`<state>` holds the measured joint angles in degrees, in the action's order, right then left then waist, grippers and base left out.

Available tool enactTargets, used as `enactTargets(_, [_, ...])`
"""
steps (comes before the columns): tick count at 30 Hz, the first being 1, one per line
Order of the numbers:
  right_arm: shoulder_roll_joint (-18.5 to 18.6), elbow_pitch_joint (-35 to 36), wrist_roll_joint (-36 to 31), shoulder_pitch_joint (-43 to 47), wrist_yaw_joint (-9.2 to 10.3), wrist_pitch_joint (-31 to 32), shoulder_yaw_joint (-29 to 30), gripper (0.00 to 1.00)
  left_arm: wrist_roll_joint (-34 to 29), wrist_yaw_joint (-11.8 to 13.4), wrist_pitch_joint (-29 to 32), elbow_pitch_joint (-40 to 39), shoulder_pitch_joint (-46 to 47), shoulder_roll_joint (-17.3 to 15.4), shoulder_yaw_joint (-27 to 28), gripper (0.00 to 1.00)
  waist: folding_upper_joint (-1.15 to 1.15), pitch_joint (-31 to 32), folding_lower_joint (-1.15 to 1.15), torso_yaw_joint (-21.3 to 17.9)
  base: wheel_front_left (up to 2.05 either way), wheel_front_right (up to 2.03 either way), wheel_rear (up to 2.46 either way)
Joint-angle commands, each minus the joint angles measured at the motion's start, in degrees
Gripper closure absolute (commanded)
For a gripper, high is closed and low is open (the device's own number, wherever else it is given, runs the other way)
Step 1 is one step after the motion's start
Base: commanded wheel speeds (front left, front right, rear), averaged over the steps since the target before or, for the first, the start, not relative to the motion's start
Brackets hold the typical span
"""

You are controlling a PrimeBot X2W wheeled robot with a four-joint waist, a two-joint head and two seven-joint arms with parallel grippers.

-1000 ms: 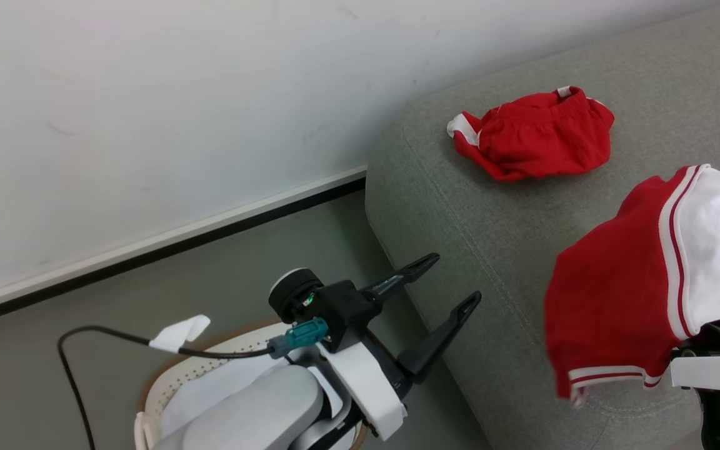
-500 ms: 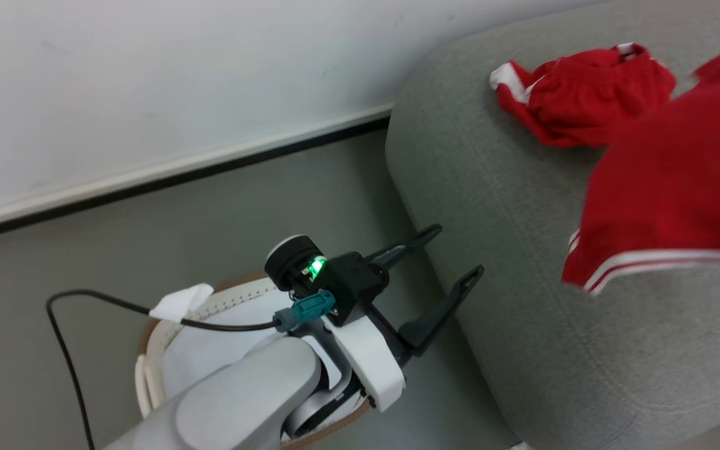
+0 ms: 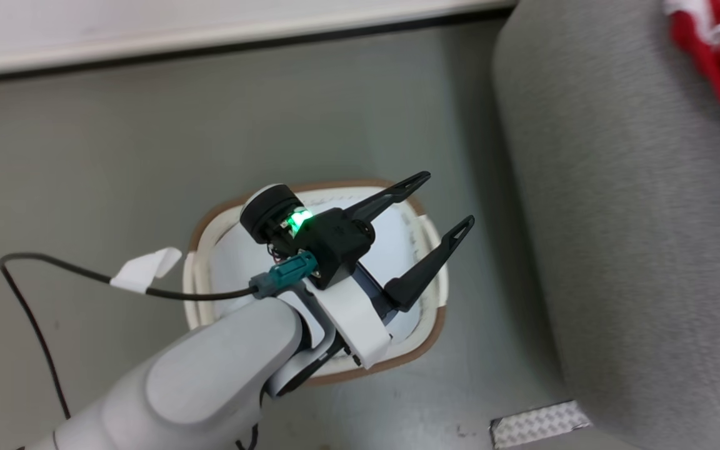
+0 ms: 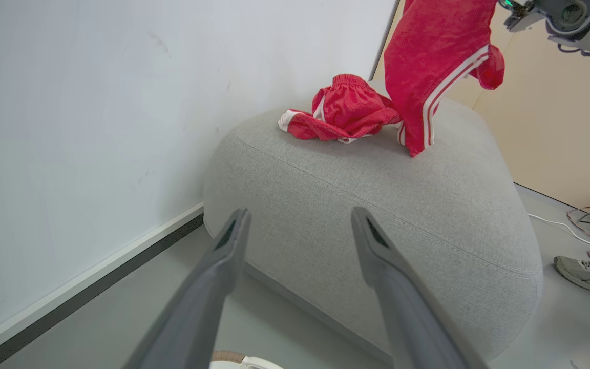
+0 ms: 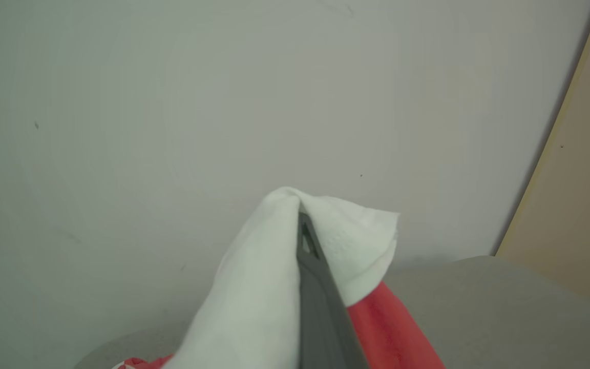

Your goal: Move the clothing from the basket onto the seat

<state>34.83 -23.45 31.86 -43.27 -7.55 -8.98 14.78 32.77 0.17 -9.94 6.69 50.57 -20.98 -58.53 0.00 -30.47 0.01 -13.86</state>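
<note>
We see the basket (image 3: 194,294) standing on the grey floor (image 3: 116,156), just beside the seat (image 3: 622,237). Inside it we see its white cloth lining (image 3: 229,269). Our left gripper (image 3: 447,199) hangs over the basket. Its two dark fingers are spread wide apart and hold nothing.

From the left wrist view, the seat (image 4: 377,205) is in front of the left gripper (image 4: 300,212), next to the white wall (image 4: 95,102). A pair of red shorts (image 4: 341,110) lies in a heap on top of the seat. Just beside them hangs a red striped piece (image 4: 428,66), held up from above.

Our right gripper (image 5: 302,230) is pinched tight on the red striped piece (image 5: 387,328), at its white part. The low end of it reaches down to the seat top. We cannot tell if it touches.
</note>
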Motion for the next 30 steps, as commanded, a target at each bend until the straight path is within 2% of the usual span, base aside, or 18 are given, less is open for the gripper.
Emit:
enactTargets(1, [0.81, -2.40, -0.77, -1.45, 0.13, 0.67, -1.46, 1.00, -0.74, 0.15, -0.06, -0.31, 0.75, -0.49, 0.06, 0.00, 0.00, -4.39, -0.01, 3.93, 0.00, 0.00, 0.00])
enactTargets(6, [1.82, -11.70, -2.74, -4.14, 0.13, 3.45, -6.45, 1.00, -0.92, 0.16, -0.75, 0.01, 0.98, -0.63, 0.09, 0.00, 0.00, -6.28, -0.01, 5.31, 0.00, 0.00, 0.00])
enactTargets(8, [2.06, -14.45, -2.93, -4.80, 0.13, 4.39, -8.61, 0.92, -0.89, 0.18, -0.86, 0.34, 0.98, -0.57, 0.06, 0.00, 0.00, -6.31, -0.01, 5.50, 0.00, 0.00, 0.00])
enactTargets(11, [2.26, -16.78, -2.52, -4.67, 0.13, 5.98, -10.69, 0.89, -0.66, 0.21, -1.14, 0.74, 0.90, -0.38, 0.08, 0.00, 0.00, -6.02, -0.01, 5.54, 0.00, 0.00, 0.00])
enactTargets(17, [3.11, -20.80, 0.14, -2.63, 0.13, 13.97, -16.29, 0.65, -0.45, 0.76, -1.73, 1.87, 0.08, -0.26, -0.07, 0.00, 0.00, -3.86, -0.01, 4.79, 0.00, 0.00, 0.00])
enactTargets(19, [3.18, -21.06, 1.33, -2.14, 0.13, 16.07, -18.32, 0.47, 0.10, 0.83, -1.80, 2.24, -0.39, -0.27, -0.01, 0.00, 0.00, -2.91, -0.01, 4.31, 0.00, 0.00, 0.00])
enactTargets(20, [3.20, -20.76, 1.68, -2.11, 0.13, 16.60, -19.10, 0.00, 0.25, 0.87, -1.89, 2.42, -0.55, -0.30, 0.00, 0.00, 0.00, -2.40, -0.01, 4.03, 0.00, 0.00, 0.00])
enactTargets(25, [3.44, -19.48, 4.96, -1.27, 0.13, 20.30, -23.09, 0.00, 1.14, 0.98, -2.35, 3.27, -1.91, -0.38, 0.04, 0.00, 0.00, 1.06, -0.01, 2.64, 0.00, 0.00, 0.00])
enactTargets(30, [4.86, -18.12, 7.16, 0.41, 0.13, 27.99, -27.61, 0.00, 2.93, 1.48, -3.61, 4.43, -4.91, -0.21, 0.75, 0.00, 0.00, 7.09, -0.01, 1.37, 0.00, 0.00, 0.00])
